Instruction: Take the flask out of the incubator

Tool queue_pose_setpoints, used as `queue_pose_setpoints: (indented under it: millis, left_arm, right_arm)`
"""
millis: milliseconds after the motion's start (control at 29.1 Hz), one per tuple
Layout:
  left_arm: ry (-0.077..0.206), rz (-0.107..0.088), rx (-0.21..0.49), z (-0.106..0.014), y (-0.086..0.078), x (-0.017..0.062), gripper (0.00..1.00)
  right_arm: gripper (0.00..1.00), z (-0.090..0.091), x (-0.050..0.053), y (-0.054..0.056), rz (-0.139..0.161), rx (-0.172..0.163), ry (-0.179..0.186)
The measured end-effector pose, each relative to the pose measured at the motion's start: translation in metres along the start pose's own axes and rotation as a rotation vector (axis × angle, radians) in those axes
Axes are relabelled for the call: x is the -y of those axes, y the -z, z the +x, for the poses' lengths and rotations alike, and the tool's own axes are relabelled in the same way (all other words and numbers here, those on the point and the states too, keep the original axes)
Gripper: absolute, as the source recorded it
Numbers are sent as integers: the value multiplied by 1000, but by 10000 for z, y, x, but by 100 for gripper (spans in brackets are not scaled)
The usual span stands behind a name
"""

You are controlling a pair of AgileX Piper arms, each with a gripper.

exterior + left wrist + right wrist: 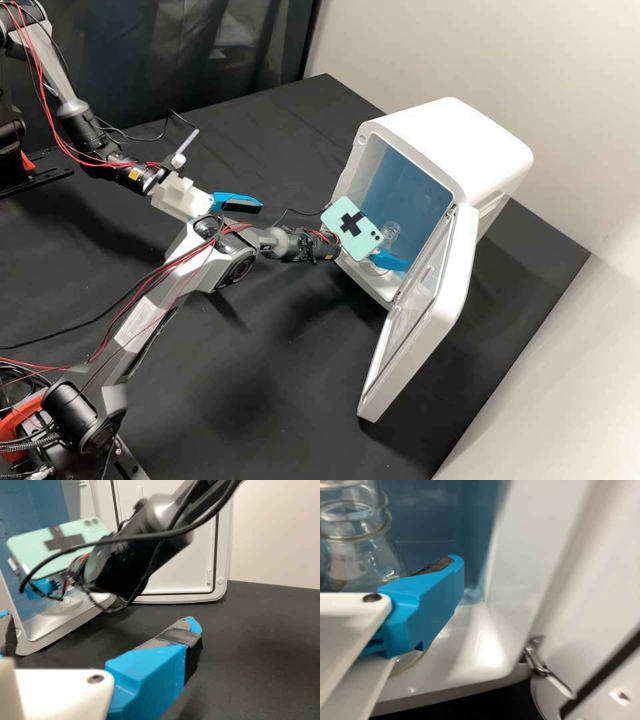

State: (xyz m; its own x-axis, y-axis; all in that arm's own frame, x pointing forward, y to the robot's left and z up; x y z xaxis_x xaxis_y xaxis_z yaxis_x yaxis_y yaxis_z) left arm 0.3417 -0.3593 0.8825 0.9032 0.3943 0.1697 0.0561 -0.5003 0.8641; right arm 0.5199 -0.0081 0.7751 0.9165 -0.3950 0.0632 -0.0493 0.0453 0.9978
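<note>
While set close to the right edge of the black bench, gapes toward mid-bench: white box-shaped incubator, blue inside, door swung open. Sits low in its chamber: right gripper, at the upright clear glass conical flask on the chamber floor; cannot tell whether clamped. Hovers over mid-bench: left gripper, spread wide, holding nothing.

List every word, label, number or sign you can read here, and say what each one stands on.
"+": a black cross, no letters, on the back of the mint green phone at the right arm's wrist.
Too small to read: the print on the white sticker on the right arm's lower link.
Nothing legible on the incubator.
</note>
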Motion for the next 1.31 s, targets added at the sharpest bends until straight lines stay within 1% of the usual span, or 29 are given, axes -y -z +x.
queue_pose_setpoints:
  millis: [103, 138, 172, 206, 310, 378, 413, 481, 550, 653, 722, 791, 860, 929, 963, 997, 1066, 1101, 1135, 1169, 1238, 1307]
  left_arm:
    - [0, 0, 0, -1, 0, -2, 100]
    - [0, 0, 0, -1, 0, -2, 100]
    - [0, 0, 0, -1, 0, -2, 100]
    - [2, 0, 0, -4, 2, 5, 100]
    - [2, 0, 0, -4, 2, 5, 100]
    - [2, 0, 0, -4, 2, 5, 100]
    - [2, 0, 0, -4, 2, 5, 100]
    - [2, 0, 0, -4, 2, 5, 100]
    - [2, 0, 0, -4, 2, 5, 100]
    - [2, 0, 0, -4, 2, 5, 100]
    - [2, 0, 0, -4, 2, 5, 100]
    - [2, 0, 0, -4, 2, 5, 100]
    - [2, 0, 0, -4, 2, 5, 100]
    - [2, 0, 0, -4, 2, 5, 100]
    - [2, 0, 0, -4, 2, 5, 100]
    - [2, 0, 0, -4, 2, 5, 100]
    - [2, 0, 0, -4, 2, 5, 100]
    - [2, 0, 0, -4, 2, 5, 100]
    - [2, 0, 0, -4, 2, 5, 100]
    - [2, 0, 0, -4, 2, 5, 100]
    - [2, 0, 0, -4, 2, 5, 100]
    - [2, 0, 0, -4, 2, 5, 100]
  right_arm:
    - [0, -65, -81, -18, 20, -15, 1]
    - [0, -83, -107, -21, 20, -23, 0]
    - [0, -108, -134, -18, 24, -30, -3]
    - [0, -141, -173, -6, 34, -41, -12]
    - [0, -207, -222, 7, 36, -66, -28]
    - [0, -247, -253, 15, 37, -84, -47]
    - [0, -267, -258, 13, 31, -90, -49]
    - [0, -302, -258, 2, 30, -98, -46]
    - [0, -331, -257, -9, 35, -101, -41]
    - [0, -375, -246, -36, 21, -109, -40]
    - [0, -399, -245, -42, 21, -113, -35]
    - [0, -424, -248, -54, 17, -123, -45]
    - [0, -460, -227, -89, 14, -125, -40]
    - [0, -537, -206, -110, 18, -131, -41]
    - [0, -560, -188, -142, 21, -125, -37]
    - [0, -597, -181, -151, 16, -131, -32]
    - [0, -668, -141, -183, 5, -142, -13]
    - [0, -706, -147, -196, 7, -148, -14]
    - [0, -753, -142, -219, 3, -156, -10]
    - [0, -822, -126, -265, -1, -164, -5]
    - [0, -916, -130, -309, -4, -180, -2]
    - [0, -1006, -157, -350, -4, -203, -3]
